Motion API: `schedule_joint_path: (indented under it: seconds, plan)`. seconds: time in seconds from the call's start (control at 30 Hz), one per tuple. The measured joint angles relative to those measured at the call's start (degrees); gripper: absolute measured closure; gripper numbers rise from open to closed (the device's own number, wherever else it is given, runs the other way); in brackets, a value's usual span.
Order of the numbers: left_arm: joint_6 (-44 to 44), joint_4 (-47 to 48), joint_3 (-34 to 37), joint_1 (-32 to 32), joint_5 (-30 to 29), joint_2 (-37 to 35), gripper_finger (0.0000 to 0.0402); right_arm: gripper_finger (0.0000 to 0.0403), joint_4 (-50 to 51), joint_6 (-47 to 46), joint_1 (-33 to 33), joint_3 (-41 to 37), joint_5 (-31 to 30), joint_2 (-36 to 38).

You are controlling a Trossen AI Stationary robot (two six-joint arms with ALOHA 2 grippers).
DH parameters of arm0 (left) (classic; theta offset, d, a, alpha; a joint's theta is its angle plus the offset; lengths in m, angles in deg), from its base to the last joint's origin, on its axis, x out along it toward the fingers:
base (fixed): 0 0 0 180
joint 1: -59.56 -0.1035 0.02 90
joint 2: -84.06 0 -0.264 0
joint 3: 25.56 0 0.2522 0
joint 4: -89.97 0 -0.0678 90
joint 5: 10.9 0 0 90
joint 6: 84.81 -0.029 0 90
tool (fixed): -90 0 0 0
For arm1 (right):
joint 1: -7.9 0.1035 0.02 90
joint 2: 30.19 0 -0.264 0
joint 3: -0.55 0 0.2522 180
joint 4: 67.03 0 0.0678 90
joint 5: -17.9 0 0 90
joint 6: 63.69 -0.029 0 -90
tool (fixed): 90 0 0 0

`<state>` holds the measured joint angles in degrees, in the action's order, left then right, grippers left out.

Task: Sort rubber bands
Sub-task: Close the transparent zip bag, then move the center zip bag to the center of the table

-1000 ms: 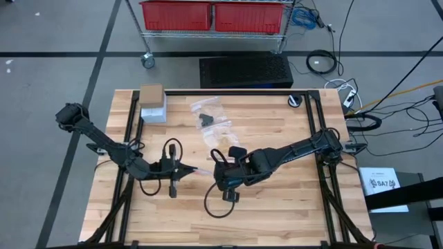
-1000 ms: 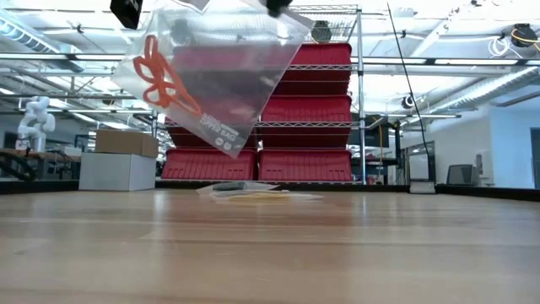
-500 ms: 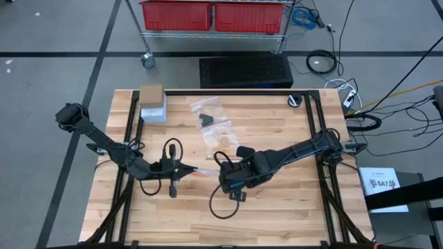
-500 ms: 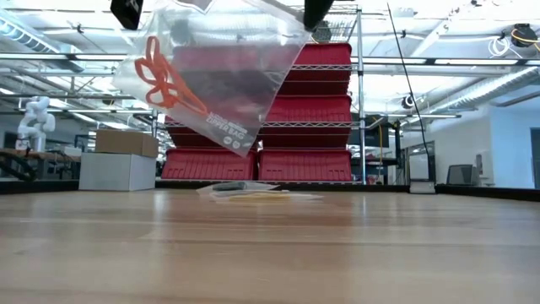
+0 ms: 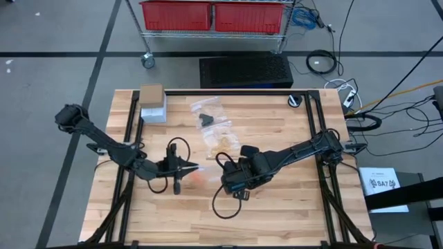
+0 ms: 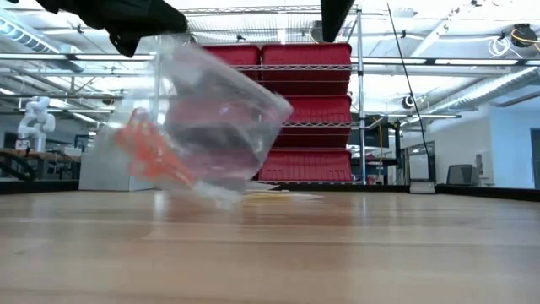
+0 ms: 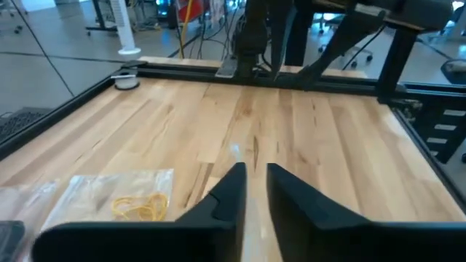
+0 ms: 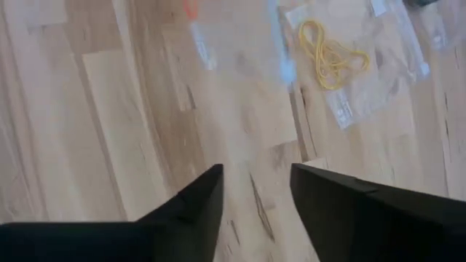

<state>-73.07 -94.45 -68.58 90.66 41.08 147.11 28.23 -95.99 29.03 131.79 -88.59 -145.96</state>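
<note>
A clear plastic bag with orange rubber bands in its lower corner is loose in the air just above the table, tilted and blurred. In the high view it shows as a faint orange patch between my two grippers. My left gripper points level over the table's middle, its fingers a little apart and nothing between them. My right gripper points steeply down beside the bag, open and empty. Yellow rubber bands lie in another clear bag on the table.
Two more clear bags lie flat at the far middle, one with a solid dark piece and one with yellow bands. A cardboard box sits on a white box at the far left corner. A black ring lies far right.
Both grippers have let go of the clear bag that hung stretched between them. The bag has dropped toward the table and tipped, its orange bands now low near the tabletop. The left gripper has tipped down a little.
</note>
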Motion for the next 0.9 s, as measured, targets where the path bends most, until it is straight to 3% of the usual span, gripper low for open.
schedule_joint_path:
  seconds: [0.17,0.27,0.43,0.63,0.8,0.9]
  plan:
    - [0.5,-0.9,0.0,-0.5,0.0,1.1,0.0276,0.0218,-0.9,0.2,-0.1,0.0,-0.2,0.0]
    - [0.9,-0.2,-0.1,-0.9,-1.1,0.2,0.0251,0.0214,-3.8,0.8,-0.3,-1.1,-4.1,0.0]
    - [-0.5,1.9,-0.4,-0.4,-1.9,-5.7,0.0246,0.0257,-18.0,5.7,-2.2,-10.5,-5.6,0.0]
    - [3.5,15.1,-0.4,0.7,-4.3,-11.3,0.0299,0.0376,-48.7,12.5,-5.7,-26.1,1.2,0.0]
    - [11.0,28.4,-0.4,0.4,-4.2,-10.4,0.0368,0.0396,-47.2,14.1,-10.5,-30.4,-8.9,0.0]
    - [13.1,31.6,-0.4,-0.1,-2.3,-8.2,0.0395,0.0401,-48.1,16.2,-15.3,-33.5,-9.3,0.0]
